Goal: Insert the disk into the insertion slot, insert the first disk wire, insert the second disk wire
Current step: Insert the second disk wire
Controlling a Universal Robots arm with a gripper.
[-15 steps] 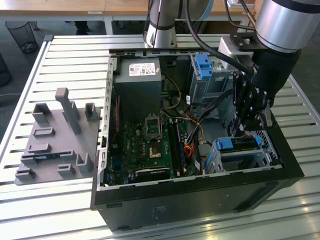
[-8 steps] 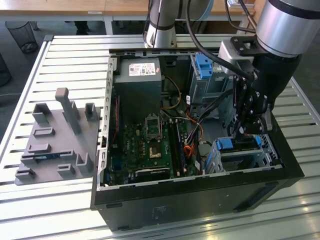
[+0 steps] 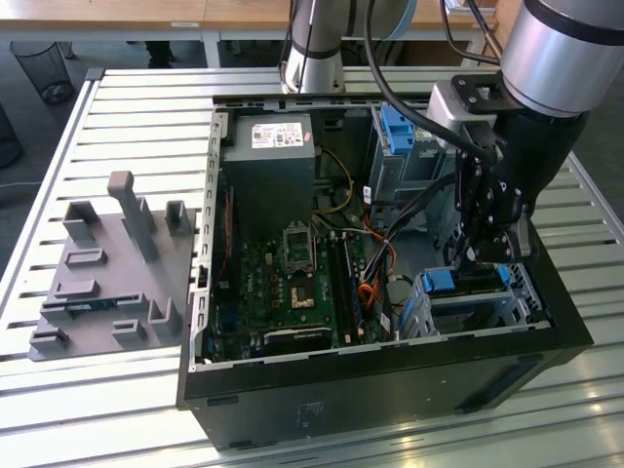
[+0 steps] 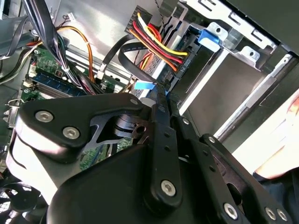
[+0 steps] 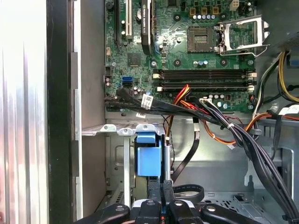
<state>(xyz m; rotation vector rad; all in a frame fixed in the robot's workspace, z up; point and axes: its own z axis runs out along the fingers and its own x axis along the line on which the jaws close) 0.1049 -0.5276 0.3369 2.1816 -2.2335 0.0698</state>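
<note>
Disk (image 3: 466, 284) in its blue caddy sits inside the low perforated silver insertion slot (image 3: 520, 301) of the case

Bright daylight; glare on slatted table (image 3: 127, 107); case interior (image 3: 292, 263) shadowed; near pincer (image 4: 161, 100) blurred.

Exterior view: set high and off the arm, looking steeply down on the open black computer case (image 3: 390, 361) lying on the slatted white metal surface (image 3: 136, 107); whole case and arm in frame, mid distance.
First wrist view: rides on the arm, looks down past the black hand (image 5: 163, 205) into the case, close; takes in the green motherboard (image 5: 187, 51) and the blue plastic caddy tab (image 5: 148, 156).
Second wrist view: rides on the arm, very close behind the hand (image 4: 161, 100), looking along it into the drive corner.
Shared: motherboard (image 3: 292, 283) in exterior and first wrist views; red-yellow-black wire bundle (image 4: 156, 44) and blue tab (image 4: 210, 36) in both wrist views
</note>
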